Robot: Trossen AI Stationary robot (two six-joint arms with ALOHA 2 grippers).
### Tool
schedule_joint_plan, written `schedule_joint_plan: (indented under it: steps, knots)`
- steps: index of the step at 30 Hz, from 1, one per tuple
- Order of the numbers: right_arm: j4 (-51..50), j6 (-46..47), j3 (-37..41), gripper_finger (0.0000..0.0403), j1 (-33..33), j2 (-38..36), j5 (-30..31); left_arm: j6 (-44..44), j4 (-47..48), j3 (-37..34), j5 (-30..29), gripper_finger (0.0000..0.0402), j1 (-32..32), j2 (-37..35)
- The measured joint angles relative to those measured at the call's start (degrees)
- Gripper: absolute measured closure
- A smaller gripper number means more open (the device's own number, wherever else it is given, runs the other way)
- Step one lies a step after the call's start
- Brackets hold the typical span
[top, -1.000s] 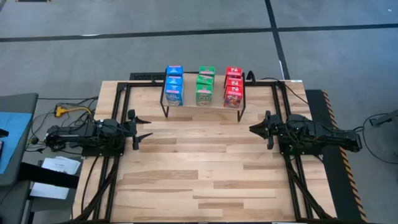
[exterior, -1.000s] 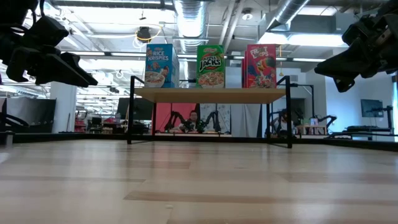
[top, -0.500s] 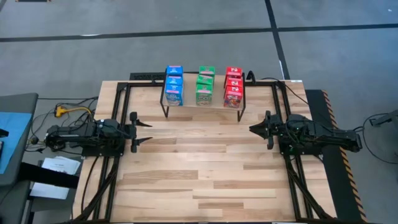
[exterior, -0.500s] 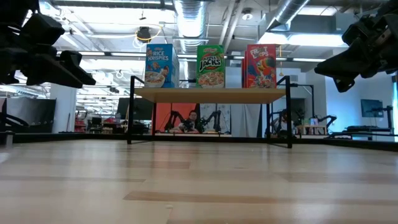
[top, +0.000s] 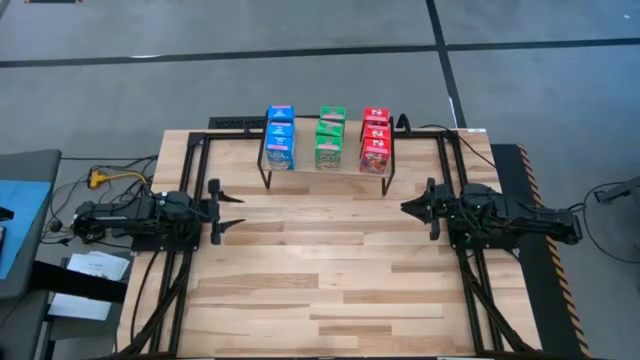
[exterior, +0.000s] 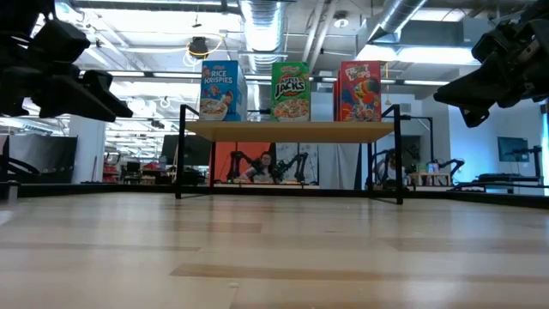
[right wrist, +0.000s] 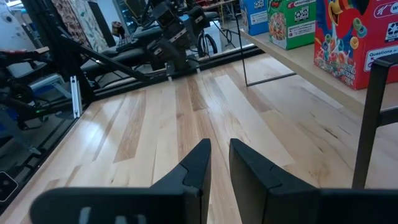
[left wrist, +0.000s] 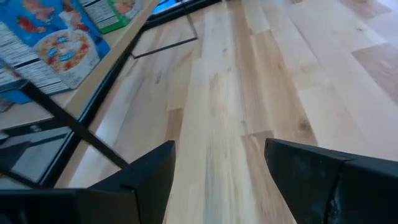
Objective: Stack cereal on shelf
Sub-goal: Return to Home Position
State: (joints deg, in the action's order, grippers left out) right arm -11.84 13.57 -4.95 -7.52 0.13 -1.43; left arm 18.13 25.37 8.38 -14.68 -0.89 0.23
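We see the cereal [exterior: 290,90] standing on the shelf [exterior: 287,130] at the table's twelve o'clock edge. The blue boxes [top: 280,138] are at the shelf's nine o'clock end, the green boxes [top: 330,138] in the middle and the red boxes [top: 375,140] at three o'clock, each colour in a file front to back. The shelf is a pale plank on thin black legs.

The table [top: 320,280] is light wooden strips, set on a grey concrete floor [top: 300,60]. Bare ceiling ducts [exterior: 257,21] show beyond.

The left gripper [top: 240,207] hovers at nine o'clock, its fingers spread wide and empty. The right gripper [top: 404,208] hovers at three o'clock, its fingers drawn narrow, only a sliver apart, holding nothing.
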Motion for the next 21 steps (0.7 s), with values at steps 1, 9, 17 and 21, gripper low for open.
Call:
schedule_joint_plan:
  steps: [1, 9, 17, 21]
  knots:
    - [-0.01, -0.01, 0.00, 0.0321, 0.01, -0.01, 0.00, -0.36, -0.06, 0.00, -0.80, 0.0163, -0.02, 0.00]
    - [-0.04, 0.00, 0.00, 0.0321, -0.01, 0.01, 0.00, -0.77, -0.15, 0.02, -1.22, 0.0163, -0.01, 0.00]
    - [-0.04, -0.01, 0.00, 0.0321, -0.01, -0.01, 0.00, -0.37, -0.31, 0.02, -1.70, 0.0163, -0.01, 0.00]
    - [-0.07, -0.01, 0.00, 0.0321, -0.01, 0.01, 0.00, 4.89, -0.62, 0.00, -5.32, 0.0163, 0.00, 0.00]
